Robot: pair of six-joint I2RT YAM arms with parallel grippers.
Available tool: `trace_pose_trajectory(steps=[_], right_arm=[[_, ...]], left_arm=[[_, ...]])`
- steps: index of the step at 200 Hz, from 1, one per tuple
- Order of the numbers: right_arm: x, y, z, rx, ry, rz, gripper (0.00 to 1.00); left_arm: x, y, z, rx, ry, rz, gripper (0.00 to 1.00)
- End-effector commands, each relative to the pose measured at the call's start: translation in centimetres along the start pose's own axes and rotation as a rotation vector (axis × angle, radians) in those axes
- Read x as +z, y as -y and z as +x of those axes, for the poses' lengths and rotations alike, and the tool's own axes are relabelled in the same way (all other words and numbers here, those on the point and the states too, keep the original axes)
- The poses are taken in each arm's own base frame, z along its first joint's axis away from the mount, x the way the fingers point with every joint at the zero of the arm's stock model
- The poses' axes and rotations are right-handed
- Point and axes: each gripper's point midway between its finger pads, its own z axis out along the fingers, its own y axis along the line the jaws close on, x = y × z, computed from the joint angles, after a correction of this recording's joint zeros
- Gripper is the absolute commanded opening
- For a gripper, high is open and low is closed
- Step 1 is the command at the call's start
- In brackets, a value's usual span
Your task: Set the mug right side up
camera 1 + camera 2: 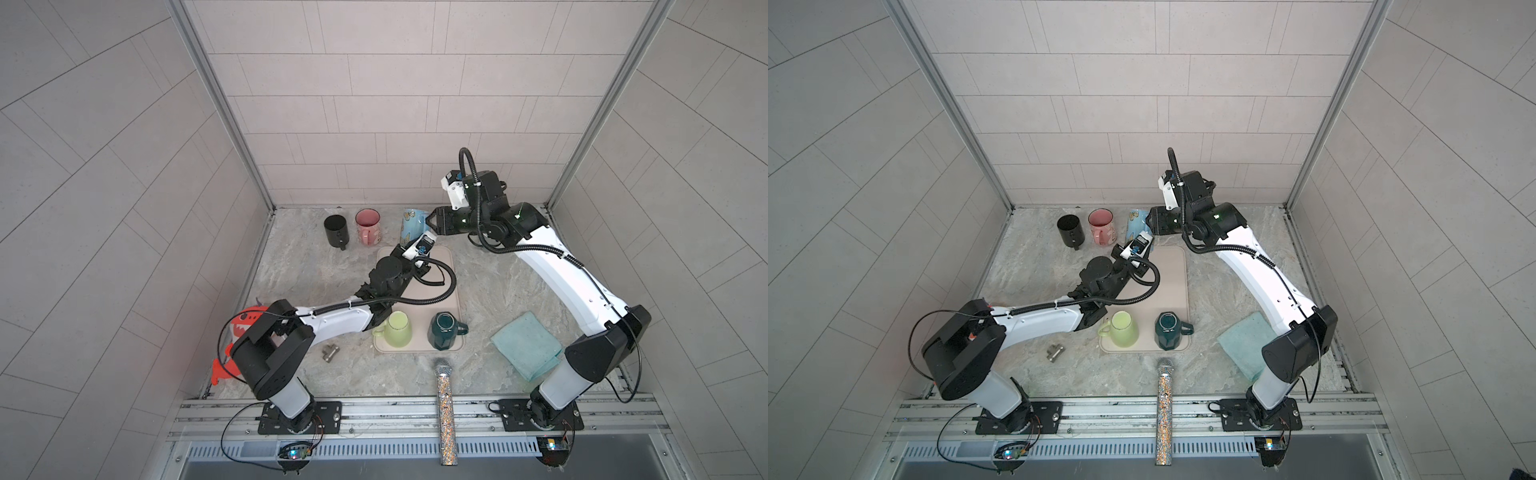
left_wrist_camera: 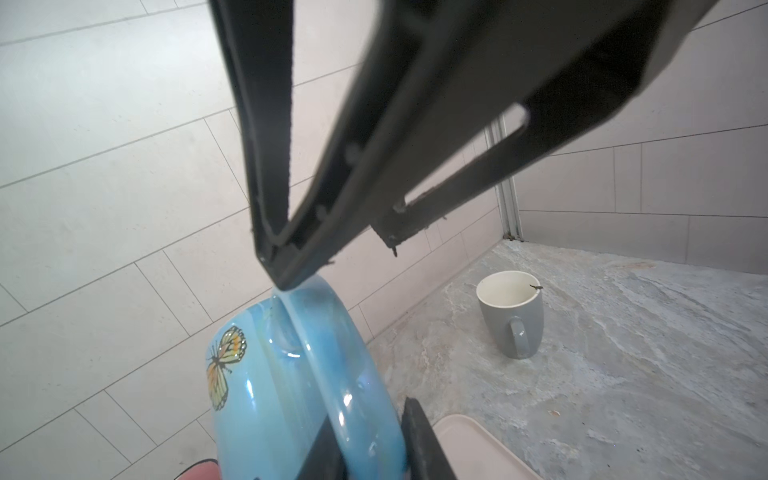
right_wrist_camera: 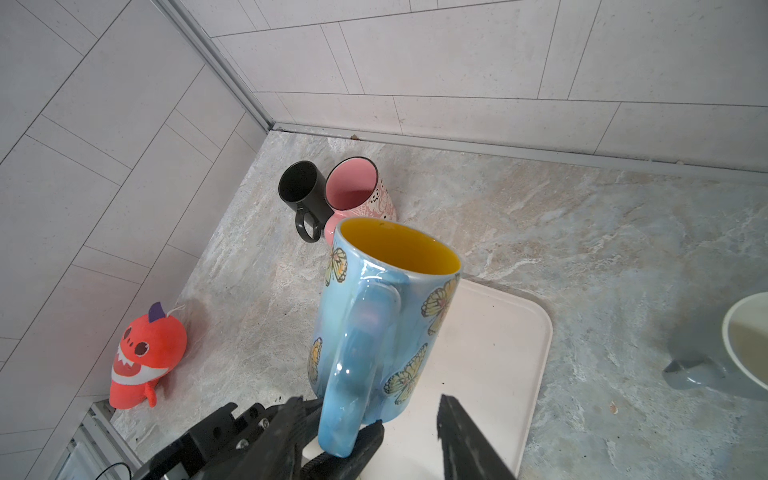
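The mug (image 3: pixel 386 316) is tall and light blue with butterflies and a yellow inside. It is mouth up and slightly tilted, at the far end of the beige tray (image 3: pixel 498 357); both top views show it (image 1: pixel 412 226) (image 1: pixel 1136 224). My left gripper (image 2: pixel 368 415) is shut on the lower part of the mug's handle (image 2: pixel 332 374). My right gripper (image 3: pixel 370 399) stands open at the handle side of the mug, its fingers (image 2: pixel 282 266) just above the handle's top. Whether the mug's base touches anything is hidden.
A black mug (image 1: pixel 336 232) and a pink mug (image 1: pixel 368 226) stand upright at the back. A green mug (image 1: pixel 397 328) and a dark teal mug (image 1: pixel 444 330) sit upside down on the tray's near end. Also here: grey mug (image 2: pixel 511 320), teal cloth (image 1: pixel 525 345), glitter microphone (image 1: pixel 444 399), red shark toy (image 3: pixel 145 357).
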Motion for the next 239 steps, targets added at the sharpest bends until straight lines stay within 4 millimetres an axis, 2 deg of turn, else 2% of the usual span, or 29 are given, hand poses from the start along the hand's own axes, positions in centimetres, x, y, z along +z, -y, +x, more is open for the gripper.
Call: trace_pose_trajectory(steps=[1,85,145,181,239], right_arm=[[0.9,-0.2,0.4,0.014,-0.023,-0.004,0.53],[1.9,-1.0,-0.1,0.026,0.008,-0.051,0.53],[2.8,-0.7,0.9,0.041,-0.035,-0.049,0.49],[2.9,-0.1,0.9,0.045,-0.032,-0.022,0.45],[3.2,-0.3,0.7,0.067,-0.027,-0.034,0.45]], left_arm=[[-0.7,-3.4,-6.4,0.015,0.218,-0.167,0.0],[-1.0,-1.5,-6.9,0.086,0.244,-0.189,0.0],[-0.9,-1.5,-7.6,0.158,0.241,-0.217,0.0],[-1.0,-1.5,-8.1,0.176,0.248,-0.227,0.0],[-1.4,-0.9,-9.1,0.228,0.254,-0.233,0.0]])
